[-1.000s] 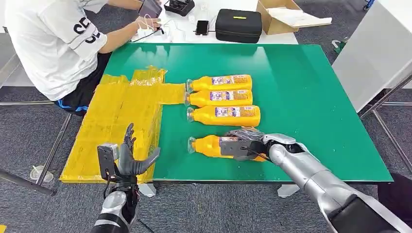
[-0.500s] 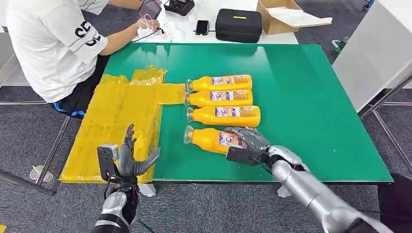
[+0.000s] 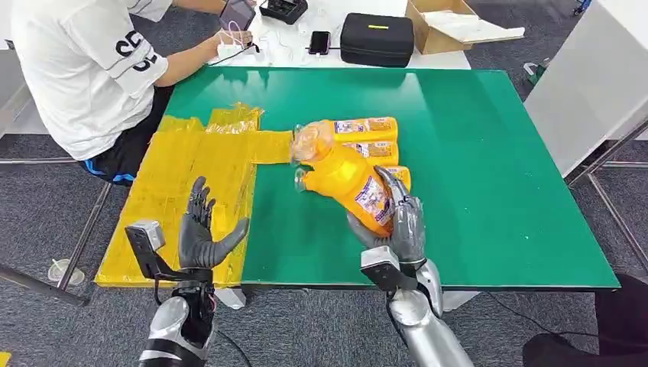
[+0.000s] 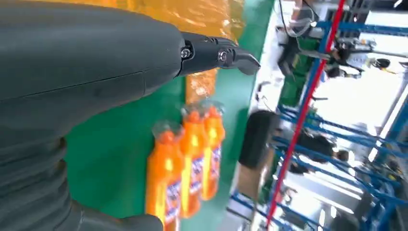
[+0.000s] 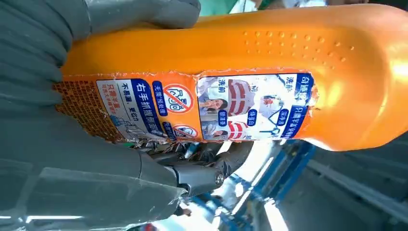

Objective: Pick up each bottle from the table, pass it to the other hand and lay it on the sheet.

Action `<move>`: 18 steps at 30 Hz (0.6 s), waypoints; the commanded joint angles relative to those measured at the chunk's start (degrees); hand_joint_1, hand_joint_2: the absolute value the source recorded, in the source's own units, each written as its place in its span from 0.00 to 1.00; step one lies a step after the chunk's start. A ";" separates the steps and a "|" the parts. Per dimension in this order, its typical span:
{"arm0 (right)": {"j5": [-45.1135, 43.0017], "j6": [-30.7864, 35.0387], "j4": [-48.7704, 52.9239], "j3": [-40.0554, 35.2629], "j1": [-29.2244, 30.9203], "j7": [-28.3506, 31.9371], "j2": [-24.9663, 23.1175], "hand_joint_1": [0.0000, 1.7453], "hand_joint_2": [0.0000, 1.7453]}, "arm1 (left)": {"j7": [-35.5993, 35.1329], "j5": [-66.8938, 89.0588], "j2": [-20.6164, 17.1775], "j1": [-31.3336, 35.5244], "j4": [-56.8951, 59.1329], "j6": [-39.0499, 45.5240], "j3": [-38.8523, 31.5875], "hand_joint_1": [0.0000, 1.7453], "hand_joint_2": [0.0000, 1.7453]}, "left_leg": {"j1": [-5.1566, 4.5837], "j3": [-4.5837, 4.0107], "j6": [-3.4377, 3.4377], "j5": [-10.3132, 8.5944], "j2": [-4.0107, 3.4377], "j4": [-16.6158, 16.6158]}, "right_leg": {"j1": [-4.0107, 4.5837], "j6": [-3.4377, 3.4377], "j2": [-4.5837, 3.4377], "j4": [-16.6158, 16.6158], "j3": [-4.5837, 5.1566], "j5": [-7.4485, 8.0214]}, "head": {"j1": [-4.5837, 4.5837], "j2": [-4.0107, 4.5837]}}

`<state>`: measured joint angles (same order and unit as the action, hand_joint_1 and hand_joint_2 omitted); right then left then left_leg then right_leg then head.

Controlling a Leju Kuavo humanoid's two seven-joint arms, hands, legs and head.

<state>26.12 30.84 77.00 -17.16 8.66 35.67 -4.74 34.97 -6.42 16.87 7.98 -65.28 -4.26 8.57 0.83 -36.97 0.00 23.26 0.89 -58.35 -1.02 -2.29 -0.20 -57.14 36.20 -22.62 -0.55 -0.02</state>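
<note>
Table: green rectangular tabletop (image 3: 489,153), with a white desk beyond its far edge
Person: seated at the far left corner in a white printed T-shirt (image 3: 76,69), hands on a device at the white desk
Sheet: crinkled yellow plastic sheet (image 3: 191,183) spread over the table's left side and hanging past its left edge
Desk items: black zipped case (image 3: 376,38), open cardboard box (image 3: 451,24), dark phone (image 3: 319,42)
Bottles on table: three orange plastic bottles with printed labels (image 3: 359,130) lying side by side near the table's middle, caps toward the sheet; the raised bottle partly hides them
Held bottle: orange plastic bottle with blue and white label (image 3: 348,180), lifted off the table, tilted, clear cap end up and toward the sheet
Right hand (image 3: 397,225): fingers wrapped around the held bottle's lower body
Left hand (image 3: 200,233): fingers spread wide, holding nothing, over the sheet's near edge
</note>
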 commanded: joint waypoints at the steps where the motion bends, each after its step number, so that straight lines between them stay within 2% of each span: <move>1: -2.63 -1.83 -5.95 6.75 -0.19 1.19 -3.54 1.00 1.00 | -2.03 -5.90 -2.67 -0.28 -3.14 -7.16 3.80 0.00 1.00 | 0.04 0.39 -0.02 0.15 -0.19 0.05 | 0.09 0.15 -0.09 0.08 -0.36 -0.09 | -0.02 0.02; 6: -2.85 -1.71 -6.71 6.91 -0.17 2.03 -3.60 1.00 1.00 | -2.03 -5.90 -2.68 -0.40 -3.34 -7.16 3.83 0.00 1.00 | 0.05 0.34 -0.03 0.11 -0.15 0.07 | 0.09 0.11 -0.05 0.11 -0.32 -0.06 | -0.02 0.00; 10: -3.94 -6.38 -13.55 6.41 0.62 3.44 -4.89 1.00 1.00 | -3.90 -9.32 -3.37 -0.03 -2.86 -13.14 5.41 0.00 1.00 | 0.02 0.21 -0.01 0.05 -0.11 0.07 | 0.05 0.06 -0.06 0.08 -0.18 -0.02 | -0.02 0.02; 11: -3.66 -6.62 -15.37 6.09 0.99 4.33 -5.48 1.00 1.00 | -4.05 -9.36 -3.45 0.18 -2.51 -13.69 5.81 0.00 1.00 | 0.04 0.42 -0.03 0.13 -0.17 0.08 | 0.08 0.12 -0.07 0.11 -0.39 -0.07 | -0.02 0.02; 18: 0.61 -2.91 -21.30 -2.96 4.78 4.33 -8.11 1.00 1.00 | -4.61 -8.38 -3.42 3.04 3.80 -15.03 7.39 0.00 1.00 | 0.04 0.24 0.00 0.07 -0.22 0.06 | 0.07 0.10 -0.15 0.07 -0.18 0.00 | 0.00 0.02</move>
<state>23.61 25.25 68.21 -12.90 7.59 39.69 -9.97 30.88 -15.19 15.98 7.05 -69.15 -18.12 12.77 0.85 -36.98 0.00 23.27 0.88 -58.35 -1.00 -2.29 -0.21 -57.14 36.22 -22.62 -0.55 0.00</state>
